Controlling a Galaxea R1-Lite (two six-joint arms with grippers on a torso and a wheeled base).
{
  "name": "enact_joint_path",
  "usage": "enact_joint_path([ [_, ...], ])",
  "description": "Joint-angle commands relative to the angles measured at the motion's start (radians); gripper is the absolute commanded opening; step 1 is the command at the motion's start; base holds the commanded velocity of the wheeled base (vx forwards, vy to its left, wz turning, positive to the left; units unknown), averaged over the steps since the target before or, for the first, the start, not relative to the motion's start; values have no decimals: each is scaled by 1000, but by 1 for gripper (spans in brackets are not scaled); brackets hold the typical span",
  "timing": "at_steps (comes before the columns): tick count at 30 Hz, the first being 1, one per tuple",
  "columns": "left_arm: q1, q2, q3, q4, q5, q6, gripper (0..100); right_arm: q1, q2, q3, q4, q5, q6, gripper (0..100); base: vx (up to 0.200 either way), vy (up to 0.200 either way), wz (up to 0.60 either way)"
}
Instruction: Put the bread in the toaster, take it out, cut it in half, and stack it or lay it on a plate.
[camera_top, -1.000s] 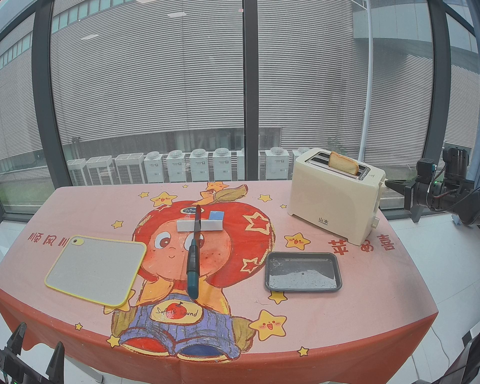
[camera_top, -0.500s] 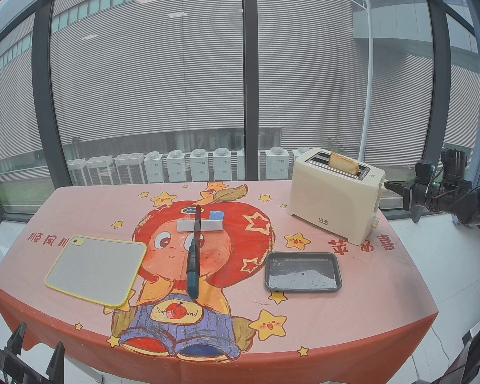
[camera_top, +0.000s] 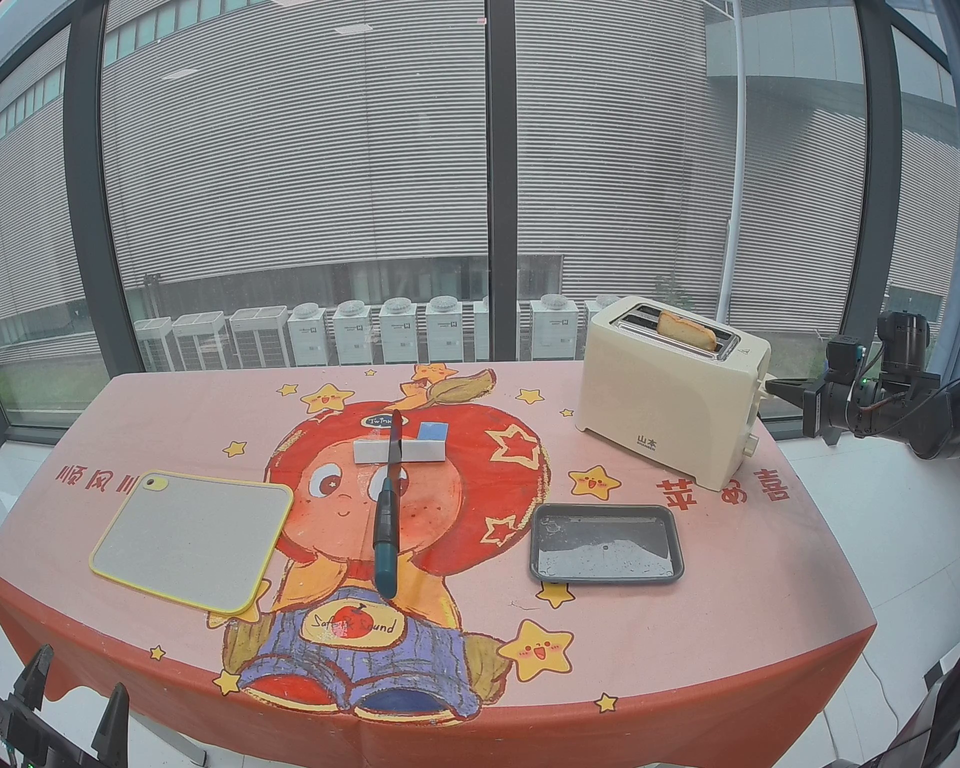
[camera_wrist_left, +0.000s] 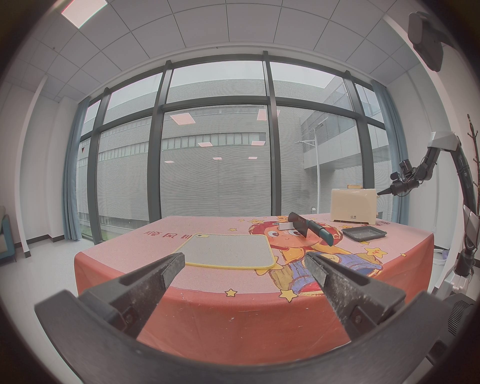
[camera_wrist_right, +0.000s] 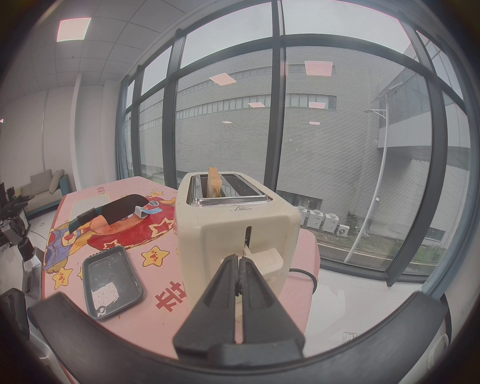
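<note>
A cream toaster (camera_top: 670, 395) stands at the table's far right, with a slice of bread (camera_top: 686, 329) sticking up out of its slot. My right gripper (camera_top: 772, 386) is shut, its tips against the toaster's side lever (camera_wrist_right: 262, 260). In the right wrist view the bread (camera_wrist_right: 215, 182) stands on edge in the toaster (camera_wrist_right: 235, 225), behind the shut gripper (camera_wrist_right: 238, 262). My left gripper (camera_wrist_left: 245, 262) hangs open and empty below the table's front left edge, also in the head view (camera_top: 70, 700).
A teal-handled knife (camera_top: 386, 520) leans on a white block (camera_top: 400, 450) mid-table. A grey cutting board (camera_top: 190, 538) with a yellow rim lies at the left. A dark tray (camera_top: 606, 543) sits in front of the toaster. Window glass stands behind.
The bread has sunk lower into the toaster slot. My right gripper has dropped slightly at the toaster's side. The left arm has not moved.
</note>
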Motion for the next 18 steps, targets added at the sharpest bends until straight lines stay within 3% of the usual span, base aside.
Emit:
enact_joint_path([
  [1, 0, 1, 18, 0, 0, 0, 100, 1, 18, 8, -6, -1, 0, 0, 0, 0, 0],
  [18, 0, 1, 18, 0, 0, 0, 100, -1, 55, 37, -52, -2, 2, 0, 0, 0, 0],
])
